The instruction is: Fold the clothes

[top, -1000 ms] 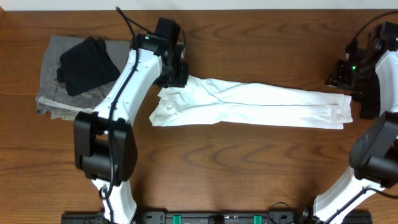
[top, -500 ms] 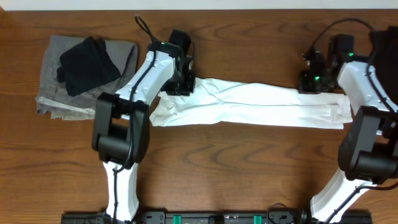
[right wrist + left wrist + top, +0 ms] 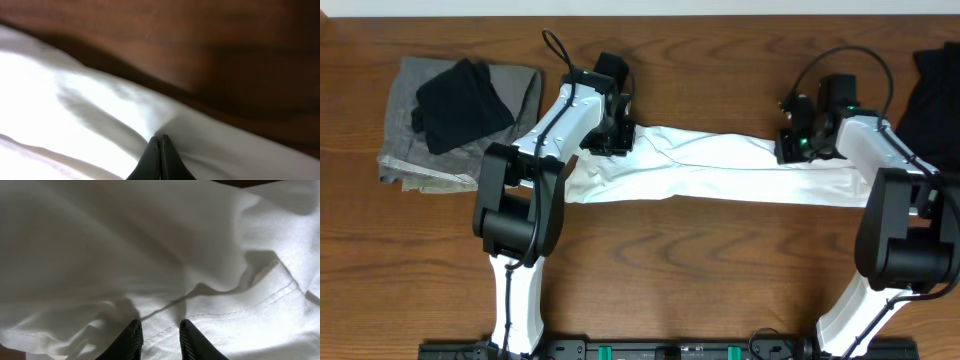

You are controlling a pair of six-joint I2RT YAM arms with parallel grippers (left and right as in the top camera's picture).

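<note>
The clothes (image 3: 720,170), a white T-shirt, lie as a long narrow strip across the middle of the table. My left gripper (image 3: 617,140) is at the strip's upper left end. In the left wrist view its two dark fingers (image 3: 132,337) stand a little apart, with a stitched hem of the white cloth (image 3: 150,245) lying beneath them. My right gripper (image 3: 790,148) is on the strip's upper edge, right of centre. In the right wrist view it (image 3: 160,137) is shut tip to tip, and the cloth (image 3: 75,100) puckers into creases that run to the tips.
A grey folded garment (image 3: 405,140) with a black one (image 3: 460,100) on top lies at the far left. Another dark garment (image 3: 932,85) sits at the right edge. The brown wooden table (image 3: 670,280) shows bare in front of the strip.
My right arm has swung left from the strip's far right end to its upper edge, and its jaws have shut. My left arm has shifted slightly right onto the left end.
</note>
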